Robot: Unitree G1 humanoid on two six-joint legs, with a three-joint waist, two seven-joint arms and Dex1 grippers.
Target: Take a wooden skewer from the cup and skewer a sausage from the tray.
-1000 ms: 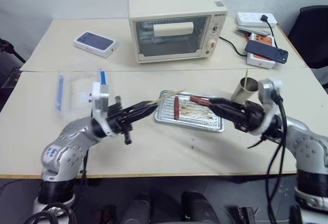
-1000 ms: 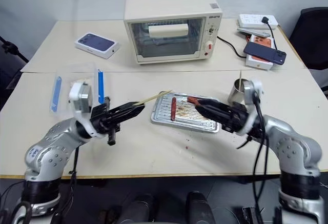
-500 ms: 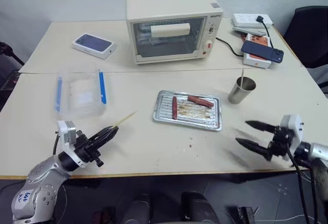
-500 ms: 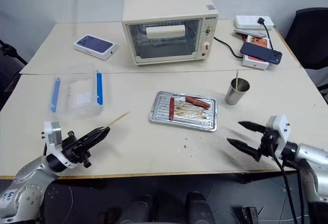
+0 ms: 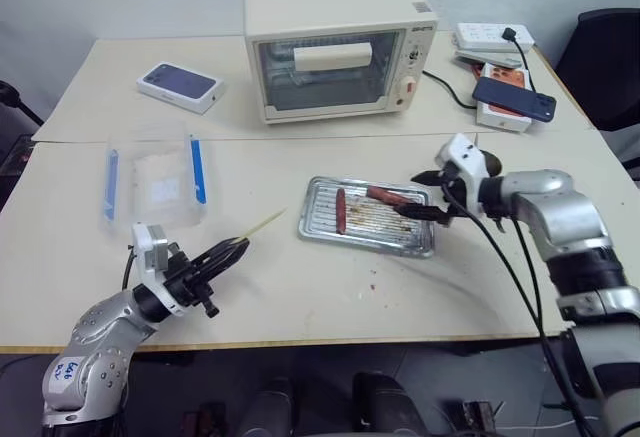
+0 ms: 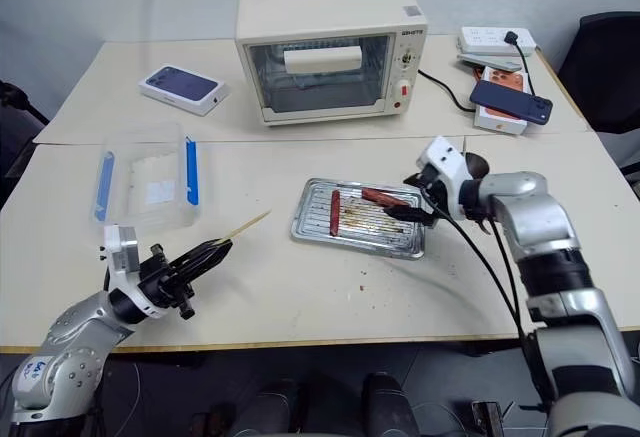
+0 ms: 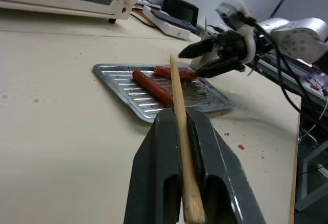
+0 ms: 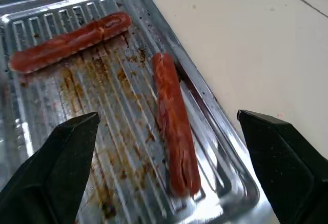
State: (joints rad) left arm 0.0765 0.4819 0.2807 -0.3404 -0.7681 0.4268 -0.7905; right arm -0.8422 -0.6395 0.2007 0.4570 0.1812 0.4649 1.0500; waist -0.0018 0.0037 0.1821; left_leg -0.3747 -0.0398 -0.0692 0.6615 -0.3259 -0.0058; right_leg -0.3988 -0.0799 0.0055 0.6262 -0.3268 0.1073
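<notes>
My left gripper (image 5: pixel 238 247) is shut on the wooden skewer (image 5: pixel 264 224) near the table's front left, and the stick's point aims at the tray (image 5: pixel 322 229). In the left wrist view the skewer (image 7: pixel 179 111) runs up between the closed fingers. Two reddish-brown sausages lie on the ribbed tray floor, one (image 5: pixel 341 210) toward the left and one (image 5: pixel 389 196) toward the far right. My right gripper (image 5: pixel 418 195) hangs open over the tray's right end, and in its wrist view a sausage (image 8: pixel 173 119) lies between and below the spread fingers. The cup (image 6: pixel 474 166) is mostly hidden behind my right wrist.
A cream toaster oven (image 5: pixel 340 42) stands behind the tray. A clear plastic box with blue clips (image 5: pixel 155 182) sits at the left, and a phone box (image 5: pixel 180 85) at the far left. Phones and a power strip (image 5: pixel 505 82) lie at the far right. Crumbs (image 5: pixel 375 279) dot the table.
My right gripper has swung forward from the table's front edge to above the tray's right end, jaws wide. My left gripper, still holding the skewer, has dropped back toward the front left.
</notes>
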